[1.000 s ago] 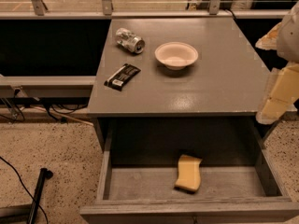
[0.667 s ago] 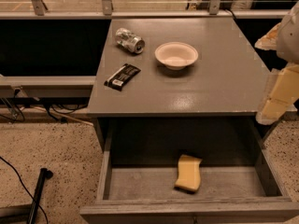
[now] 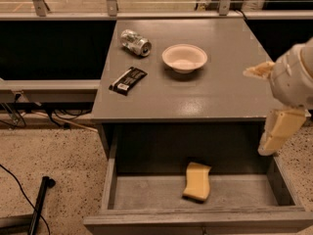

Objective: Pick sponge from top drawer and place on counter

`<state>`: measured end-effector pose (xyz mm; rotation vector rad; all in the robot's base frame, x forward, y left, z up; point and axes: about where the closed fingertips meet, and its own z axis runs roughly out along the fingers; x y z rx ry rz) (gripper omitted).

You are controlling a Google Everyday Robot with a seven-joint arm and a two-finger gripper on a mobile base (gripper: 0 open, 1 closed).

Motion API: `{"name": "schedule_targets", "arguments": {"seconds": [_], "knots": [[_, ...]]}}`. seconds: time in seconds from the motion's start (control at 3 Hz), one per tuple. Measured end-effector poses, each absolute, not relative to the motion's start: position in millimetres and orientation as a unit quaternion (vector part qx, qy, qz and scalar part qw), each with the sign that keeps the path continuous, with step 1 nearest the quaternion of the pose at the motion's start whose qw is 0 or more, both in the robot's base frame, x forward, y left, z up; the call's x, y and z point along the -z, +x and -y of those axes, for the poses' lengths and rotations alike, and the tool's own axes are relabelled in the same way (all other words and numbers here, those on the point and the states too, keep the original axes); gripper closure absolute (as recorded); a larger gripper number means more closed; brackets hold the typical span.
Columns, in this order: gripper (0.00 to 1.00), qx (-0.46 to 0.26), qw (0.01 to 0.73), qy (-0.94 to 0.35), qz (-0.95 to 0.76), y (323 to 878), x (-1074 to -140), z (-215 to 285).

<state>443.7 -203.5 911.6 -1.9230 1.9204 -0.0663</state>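
The pale-yellow sponge (image 3: 197,181) lies on the worn bottom of the open top drawer (image 3: 146,192), about at its middle, near the front panel. The grey counter (image 3: 220,92) is above it. My gripper (image 3: 257,111) hangs at the right edge of the view, over the counter's front right corner and above the drawer's right side. Its cream-yellow fingers (image 3: 277,130) are spread apart and hold nothing. It is up and to the right of the sponge, apart from it.
On the counter stand a white bowl (image 3: 184,58), a crushed can (image 3: 135,42) and a black wrapped bar (image 3: 127,80). A metal rail (image 3: 49,86) runs along the left. Cables and a black pole (image 3: 39,204) lie on the speckled floor at the left.
My gripper has moved down and a little left, closer to the drawer's right side. The sponge and the counter items have not moved.
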Motion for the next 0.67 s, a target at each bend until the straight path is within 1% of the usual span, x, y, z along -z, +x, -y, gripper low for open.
{"name": "schedule_targets", "arguments": {"seconds": [0.33, 0.67], "knots": [[0.00, 0.038, 0.231, -0.701, -0.673, 448.4, -913.8, 205.8], [0.00, 0.037, 0.217, -0.703, -0.676, 448.7, -905.9, 207.9]]}}
